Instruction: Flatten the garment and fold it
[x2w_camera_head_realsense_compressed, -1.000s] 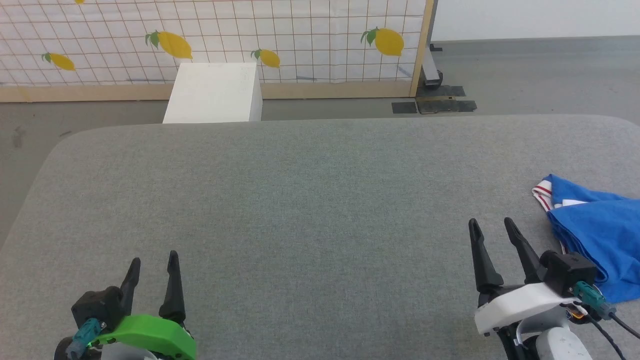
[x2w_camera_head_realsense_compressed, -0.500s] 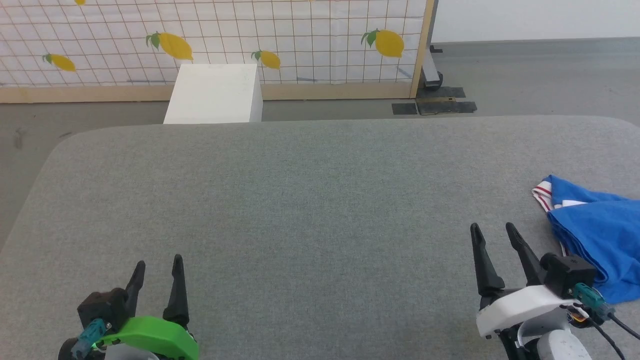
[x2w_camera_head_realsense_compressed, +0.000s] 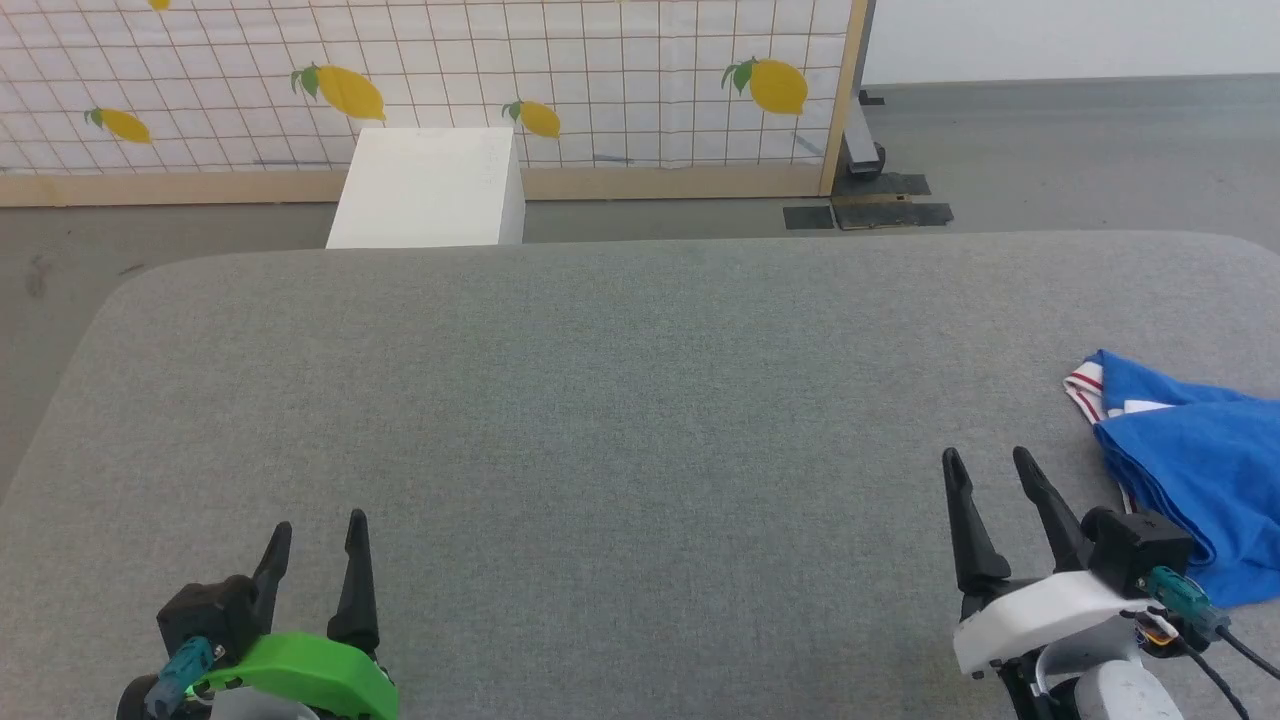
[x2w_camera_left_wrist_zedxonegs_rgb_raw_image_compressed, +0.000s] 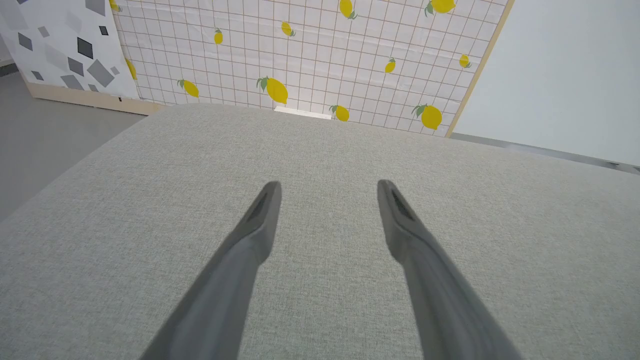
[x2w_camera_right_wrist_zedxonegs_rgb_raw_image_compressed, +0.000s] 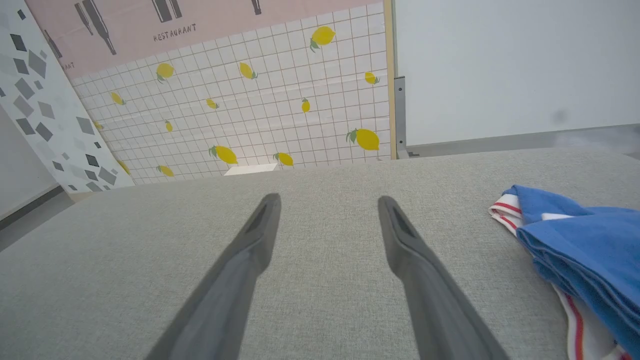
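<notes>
The garment (x2w_camera_head_realsense_compressed: 1195, 470) is a folded bright blue shirt with red-and-white striped trim, lying at the right edge of the grey padded table (x2w_camera_head_realsense_compressed: 600, 400) and cut off by the frame. In the right wrist view the garment (x2w_camera_right_wrist_zedxonegs_rgb_raw_image_compressed: 585, 250) lies to the right of the fingers. My right gripper (x2w_camera_head_realsense_compressed: 985, 462) stands open just left of it, apart from the cloth, nothing between its fingers. My left gripper (x2w_camera_head_realsense_compressed: 318, 524) stands open near the front left of the table, far from the garment. Both pairs of fingers hover over bare cloth surface (x2w_camera_left_wrist_zedxonegs_rgb_raw_image_compressed: 327, 186) (x2w_camera_right_wrist_zedxonegs_rgb_raw_image_compressed: 327, 199).
A white box (x2w_camera_head_realsense_compressed: 430, 185) stands on the floor beyond the table's far edge. Behind it is a lemon-patterned tiled screen (x2w_camera_head_realsense_compressed: 600, 70) with a wooden frame. Grey floor lies to the left and right of the table.
Both grippers sit slightly lower in the head view than a second ago; the garment has not moved.
</notes>
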